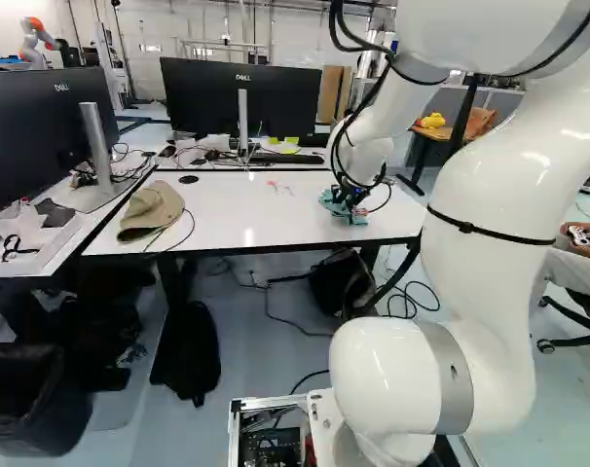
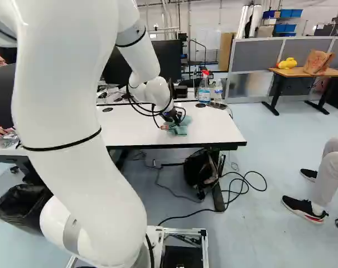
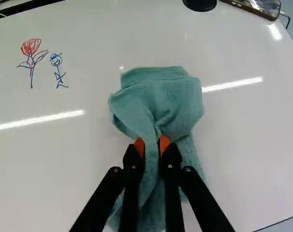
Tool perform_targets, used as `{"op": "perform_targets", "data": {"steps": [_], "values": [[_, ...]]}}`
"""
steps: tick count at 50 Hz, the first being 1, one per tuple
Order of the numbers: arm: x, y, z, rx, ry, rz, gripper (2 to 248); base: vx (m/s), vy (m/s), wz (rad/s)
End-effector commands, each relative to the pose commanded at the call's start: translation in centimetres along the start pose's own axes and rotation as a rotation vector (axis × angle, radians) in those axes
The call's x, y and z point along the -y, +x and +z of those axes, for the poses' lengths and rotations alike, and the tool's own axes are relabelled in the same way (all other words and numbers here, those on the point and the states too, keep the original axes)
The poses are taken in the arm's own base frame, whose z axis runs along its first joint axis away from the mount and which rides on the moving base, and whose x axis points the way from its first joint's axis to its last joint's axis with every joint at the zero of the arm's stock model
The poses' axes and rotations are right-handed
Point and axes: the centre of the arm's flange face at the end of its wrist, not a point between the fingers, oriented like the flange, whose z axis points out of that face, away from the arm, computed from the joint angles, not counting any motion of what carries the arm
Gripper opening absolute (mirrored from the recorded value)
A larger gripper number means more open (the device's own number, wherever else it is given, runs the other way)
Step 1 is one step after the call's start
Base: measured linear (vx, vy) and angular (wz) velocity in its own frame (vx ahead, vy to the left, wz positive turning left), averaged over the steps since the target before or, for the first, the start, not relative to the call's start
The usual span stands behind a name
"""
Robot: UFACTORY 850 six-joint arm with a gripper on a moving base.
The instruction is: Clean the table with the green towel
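At ten o'clock from the hand [image 3: 152, 144], drawings [image 3: 31, 47] are awaiting wiping; it's pinching the green towel [image 3: 161, 99] mid-cloth, probably leaving loose folds for covering tabletop [image 3: 64, 169].

One towel, one cap, two drawings, two round black covers and one phone on the table.
Count on the white table [image 1: 246, 219]: one towel [image 3: 161, 101] toward the right edge, in one gripper [image 2: 175, 121]; one cap [image 1: 151, 210] at the left edge; two drawings [image 3: 31, 60] toward the far edge; two round black covers [image 2: 200, 105] along that edge; one phone [image 2: 218, 105] by the far right corner. Two bottles [image 2: 204, 94] stand near that same corner, one of them a spray bottle. Beyond the far edge and beside the left edge, two monitors [image 1: 202, 97]; below the table, two bags [image 1: 190, 355]; on the desk farther off, one duck [image 2: 287, 63] and one paper bag [image 2: 318, 62].
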Motion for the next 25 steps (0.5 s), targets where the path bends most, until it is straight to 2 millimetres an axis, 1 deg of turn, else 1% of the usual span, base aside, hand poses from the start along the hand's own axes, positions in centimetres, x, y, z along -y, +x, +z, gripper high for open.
{"op": "perform_targets", "data": {"steps": [13,25], "values": [[0.3,-2.1,-1.5,0.008,0.004,-0.006,55,0.000,0.000,0.000],[-0.1,-4.1,-2.8,0.013,-0.001,0.001,55,0.000,0.000,0.000]]}}
